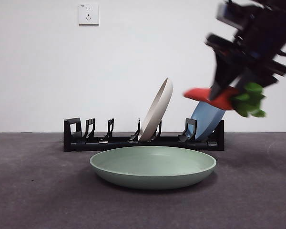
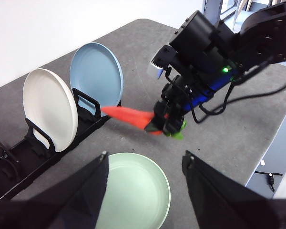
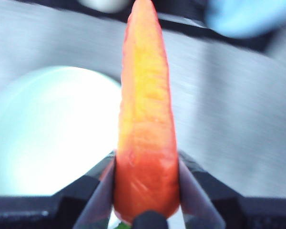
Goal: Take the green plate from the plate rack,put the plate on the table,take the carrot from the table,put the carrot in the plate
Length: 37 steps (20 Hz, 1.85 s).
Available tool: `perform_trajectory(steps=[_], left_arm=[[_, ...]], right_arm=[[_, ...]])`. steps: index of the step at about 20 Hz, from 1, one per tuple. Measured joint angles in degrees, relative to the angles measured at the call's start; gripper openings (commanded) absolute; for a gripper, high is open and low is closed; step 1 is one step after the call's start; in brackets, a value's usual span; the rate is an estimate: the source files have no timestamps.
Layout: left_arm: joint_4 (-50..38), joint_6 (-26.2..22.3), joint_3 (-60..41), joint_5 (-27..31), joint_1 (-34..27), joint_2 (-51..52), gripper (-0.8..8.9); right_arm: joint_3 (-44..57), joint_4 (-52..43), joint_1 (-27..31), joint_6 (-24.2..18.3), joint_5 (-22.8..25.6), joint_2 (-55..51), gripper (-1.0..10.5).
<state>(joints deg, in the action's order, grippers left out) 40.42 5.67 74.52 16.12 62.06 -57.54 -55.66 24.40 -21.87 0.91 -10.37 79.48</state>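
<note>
**A:** From the front, the green plate (image 1: pixel 153 165) is flat on the tabletop (image 1: pixel 33 191), just in front of the plate rack (image 1: pixel 143 139). Makes sense, it needs to lie flat to take anything. The right claw (image 1: pixel 221 95) is up high at the right, clamped on the carrot (image 1: pixel 214 98) near its leafy end, with the tip pointing toward the white plate (image 1: pixel 157 110) in the rack. The carrot is beside and above the green plate's edge, not over the middle.

**B:** And the other arm?

**A:** In the left wrist view, the left claw (image 2: pixel 144 164) has its jaws wide apart, holding nothing, hanging back from the green plate (image 2: pixel 136 188). Looks like it's just waiting. Beyond it you can see the right claw (image 2: pixel 166 121) carrying the carrot (image 2: pixel 128 116) in the air, between the blue plate (image 2: pixel 96 76) and the green one.

**B:** Right wrist view?

**A:** It's blurry, but the carrot (image 3: pixel 145 119) is pinched between both jaws at its thick end and sticks straight out. The green plate (image 3: pixel 52 129) is below and off to one side, so I'd guess it needs to travel a bit more.
</note>
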Motion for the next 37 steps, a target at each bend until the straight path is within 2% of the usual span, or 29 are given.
perform_trajectory(steps=[3, 7, 11, 14, 15, 18, 19, 23, 26, 28, 31, 33, 37], left_arm=[[0.0, 0.0, 0.0, 0.0, 0.0, 0.0, 2.65], [0.3, 0.0, 0.0, 0.0, 0.0, 0.0, 2.65], [1.6, 0.0, 0.0, 0.0, 0.0, 0.0, 2.65], [2.5, 0.0, 0.0, 0.0, 0.0, 0.0, 2.65], [2.7, 0.0, 0.0, 0.0, 0.0, 0.0, 2.65], [3.0, 0.0, 0.0, 0.0, 0.0, 0.0, 2.65], [3.0, 0.0, 0.0, 0.0, 0.0, 0.0, 2.65], [3.1, 0.0, 0.0, 0.0, 0.0, 0.0, 2.65], [4.3, 0.0, 0.0, 0.0, 0.0, 0.0, 2.65], [6.1, 0.0, 0.0, 0.0, 0.0, 0.0, 2.64], [9.1, 0.0, 0.0, 0.0, 0.0, 0.0, 2.51], [10.5, 0.0, 0.0, 0.0, 0.0, 0.0, 2.51], [13.1, 0.0, 0.0, -1.2, 0.0, 0.0, 2.49]], right_arm=[[0.0, -0.3, -6.3, 1.4, 0.0, 2.0, -0.2], [0.0, -5.9, -13.1, 2.9, 0.1, 9.6, -0.2], [0.0, -8.2, -15.8, 3.1, 2.7, 18.4, -0.2], [-0.1, -9.5, -16.2, 3.2, 2.9, 19.8, 0.0], [-0.2, -9.5, -16.3, 3.2, 2.9, 19.8, 0.7], [-0.2, -9.3, -16.6, 3.2, 2.9, 19.6, 4.1], [-0.2, -8.7, -16.7, 3.2, 2.9, 19.2, 4.9], [-0.2, -7.4, -16.7, 3.2, 2.9, 13.9, 5.1], [-0.2, -2.7, -16.7, 3.3, 2.9, 7.3, 5.0], [-0.2, 4.3, -16.7, 3.3, 2.5, 1.9, 5.0], [-0.2, 16.9, -16.7, 2.9, -1.3, -7.6, 5.0], [-0.2, 23.9, -16.7, 2.6, -1.5, -12.9, 5.0], [-0.2, 31.9, -16.7, 2.5, -1.6, -22.0, 4.6]])
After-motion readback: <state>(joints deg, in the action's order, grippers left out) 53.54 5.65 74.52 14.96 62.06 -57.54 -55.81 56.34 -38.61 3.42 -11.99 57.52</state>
